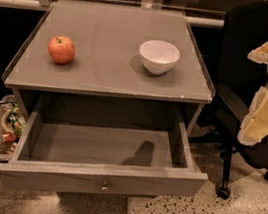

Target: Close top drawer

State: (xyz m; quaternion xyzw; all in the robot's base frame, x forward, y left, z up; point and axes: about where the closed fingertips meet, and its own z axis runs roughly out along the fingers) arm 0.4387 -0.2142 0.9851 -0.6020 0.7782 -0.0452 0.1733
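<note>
The top drawer (97, 181) is a wide, shallow grey wooden box, pulled far out from under the grey tabletop (104, 74). Its inside shows bare, with a dark shadow on the floor of the box. A small round metal knob (104, 187) sits at the centre of its front panel. My gripper (264, 117), white and pale yellow, hangs at the right edge of the view, above and to the right of the drawer's right corner and apart from it. It holds nothing that I can see.
A red apple (61, 49) and a white bowl (158, 56) stand on the tabletop. A black office chair (246, 71) stands right of the table, behind my arm. A clear bin with rubbish (1, 131) hangs at the drawer's left. The floor is speckled.
</note>
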